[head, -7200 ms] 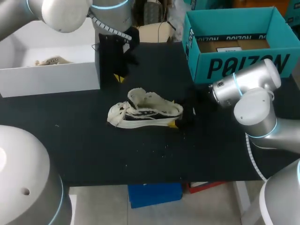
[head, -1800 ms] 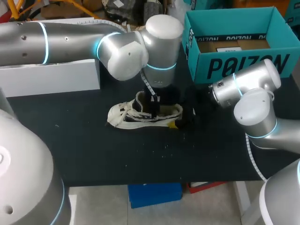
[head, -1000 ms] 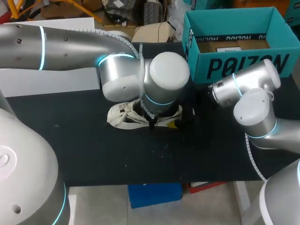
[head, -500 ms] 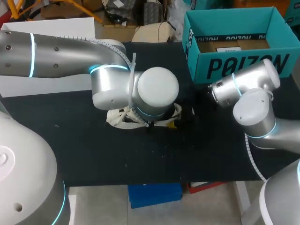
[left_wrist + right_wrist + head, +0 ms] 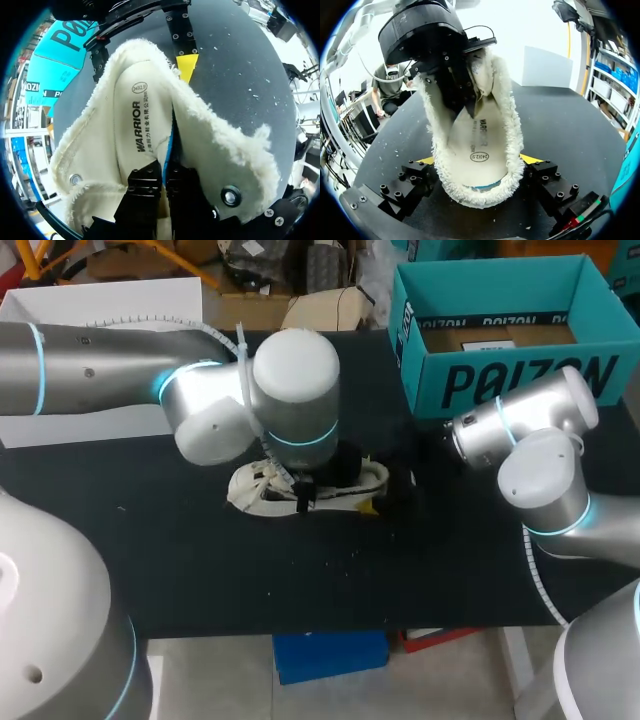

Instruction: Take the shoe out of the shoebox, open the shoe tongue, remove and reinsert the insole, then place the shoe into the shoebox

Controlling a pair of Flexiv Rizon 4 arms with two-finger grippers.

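Centrally, fleecy cream shoe (image 5: pixel 252 492) laid on speckled black table (image 5: pixel 200 560), heel clamped by right gripper (image 5: pixel 480 164); insole (image 5: pixel 132 125) edge pinched by left gripper (image 5: pixel 164 171)

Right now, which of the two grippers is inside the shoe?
The left gripper: it is down in the shoe, pinching the insole; the right gripper only clamps the shoe from outside.

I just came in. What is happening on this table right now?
The shoe lies on the black table, outside the teal shoebox. The right gripper holds its heel from both sides. The left gripper reaches into the shoe's opening from above and appears to pinch the edge of the insole, which is not yet out.
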